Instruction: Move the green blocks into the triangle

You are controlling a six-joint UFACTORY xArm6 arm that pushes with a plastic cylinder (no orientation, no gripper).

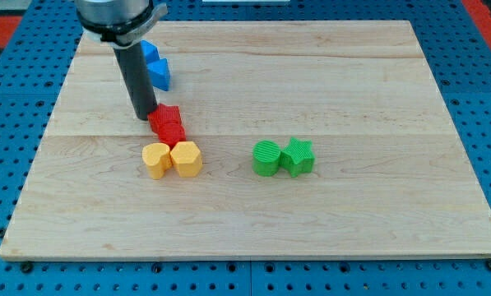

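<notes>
A green round block (266, 158) and a green star block (298, 156) sit touching each other right of the board's middle. My tip (145, 116) rests at the upper left, just left of a red star block (167, 116), which touches a second red block (171, 134) below it. Two yellow blocks (156, 159) (187, 158) sit side by side under the red ones. The green blocks lie far to the right of my tip.
Two blue blocks (159, 73) (150, 52) sit at the upper left, partly hidden behind the rod. The wooden board (377, 90) lies on a blue perforated table (15, 99).
</notes>
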